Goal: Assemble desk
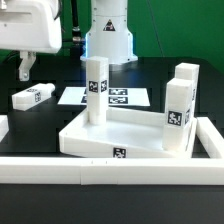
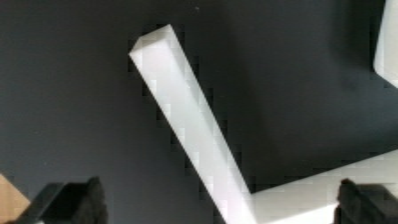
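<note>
gripper (image 1: 24,68) wide open, holding nothing | white frame bars lying just below it | tabletop (image 1: 110,135) carries two upright legs, maybe three

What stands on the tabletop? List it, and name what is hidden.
Three upright legs: the lone leg at the exterior view's left, the nearer leg and farther leg at its right. On the tabletop, sockets under them are covered.
</note>
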